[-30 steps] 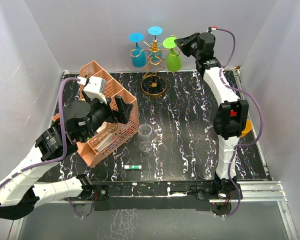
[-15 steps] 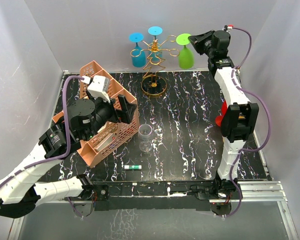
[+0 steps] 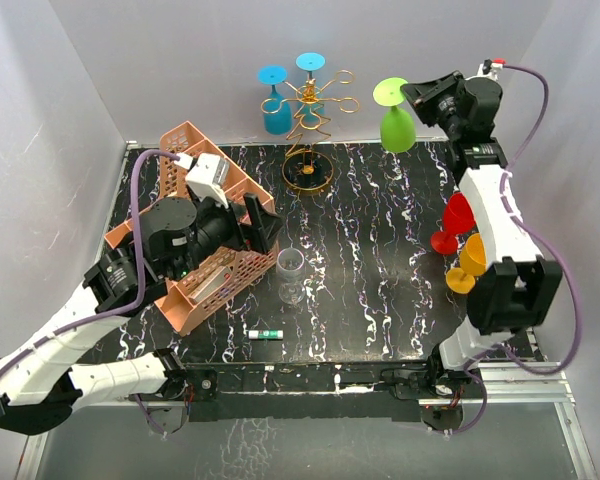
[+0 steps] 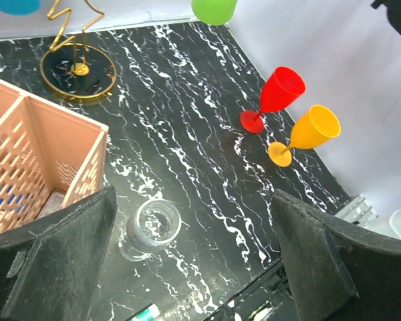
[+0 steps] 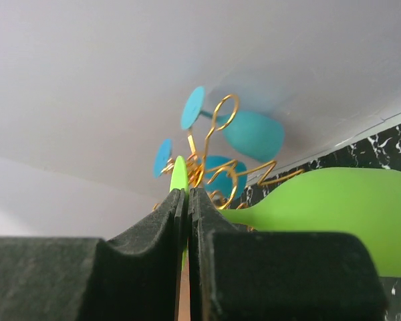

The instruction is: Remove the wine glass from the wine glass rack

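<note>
The gold wire wine glass rack (image 3: 310, 105) stands at the back of the table, with two blue glasses (image 3: 276, 112) still hanging upside down on its left arms. My right gripper (image 3: 412, 92) is shut on the round foot of a green wine glass (image 3: 397, 125), which hangs bowl-down in the air to the right of the rack, apart from it. In the right wrist view the fingers (image 5: 187, 207) pinch the thin green foot (image 5: 179, 175), and the green bowl (image 5: 334, 210) lies to the right. My left gripper (image 4: 187, 257) stands open over the table near a clear glass (image 4: 150, 227).
A pink mesh organizer (image 3: 205, 235) sits at the left under the left arm. A clear glass (image 3: 291, 275) stands mid-table, a small tube (image 3: 265, 334) lies near the front. A red glass (image 3: 454, 222) and an orange glass (image 3: 468, 262) stand at the right edge.
My right gripper has carried the green glass rightwards off the rack's arm and clear of it. The right arm swung right, uncovering the red and orange glasses. The left arm shifted slightly.
</note>
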Robot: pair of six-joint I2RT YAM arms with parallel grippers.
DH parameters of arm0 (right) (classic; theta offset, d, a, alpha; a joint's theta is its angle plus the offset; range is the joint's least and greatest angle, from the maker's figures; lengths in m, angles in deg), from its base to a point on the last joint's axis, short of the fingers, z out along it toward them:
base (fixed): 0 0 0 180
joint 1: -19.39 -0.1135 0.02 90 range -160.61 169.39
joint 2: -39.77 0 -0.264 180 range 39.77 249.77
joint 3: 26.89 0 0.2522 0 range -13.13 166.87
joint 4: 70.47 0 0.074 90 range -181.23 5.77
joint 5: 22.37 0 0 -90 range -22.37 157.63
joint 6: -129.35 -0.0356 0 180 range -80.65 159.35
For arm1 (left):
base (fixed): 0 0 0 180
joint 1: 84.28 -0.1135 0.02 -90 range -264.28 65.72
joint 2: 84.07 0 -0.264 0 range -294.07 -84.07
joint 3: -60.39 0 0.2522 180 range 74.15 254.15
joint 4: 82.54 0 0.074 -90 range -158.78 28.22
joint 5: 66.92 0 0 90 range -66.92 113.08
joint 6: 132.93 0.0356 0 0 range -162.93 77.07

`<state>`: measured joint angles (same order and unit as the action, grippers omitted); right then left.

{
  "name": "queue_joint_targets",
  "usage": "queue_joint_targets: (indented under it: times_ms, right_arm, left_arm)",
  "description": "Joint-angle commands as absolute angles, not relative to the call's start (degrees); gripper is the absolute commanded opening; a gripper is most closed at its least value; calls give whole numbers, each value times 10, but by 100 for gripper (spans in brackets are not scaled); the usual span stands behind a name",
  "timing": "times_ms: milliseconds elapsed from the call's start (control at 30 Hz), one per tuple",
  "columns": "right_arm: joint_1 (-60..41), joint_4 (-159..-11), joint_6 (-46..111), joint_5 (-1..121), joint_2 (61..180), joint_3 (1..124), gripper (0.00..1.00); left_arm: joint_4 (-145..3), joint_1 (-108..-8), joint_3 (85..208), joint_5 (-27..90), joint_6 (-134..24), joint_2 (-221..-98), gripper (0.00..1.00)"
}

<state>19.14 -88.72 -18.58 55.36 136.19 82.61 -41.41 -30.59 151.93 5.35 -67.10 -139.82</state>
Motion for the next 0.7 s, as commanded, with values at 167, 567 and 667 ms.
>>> queue_joint_targets:
  times_ms: [167,567,667]
  right_arm:
    - [192,-814,-207,445,1183,684,8]
    - [184,-587,-488,248,1106,539,8]
    - [184,-580,-509,240,1093,531,8]
  left_arm:
    - [-465,-309,1518,173,-686,-1421,97]
    - [-616,-451,1559,485,-811,-1494,97]
    - [-737,-546,1515,606,-919,-1516,97]
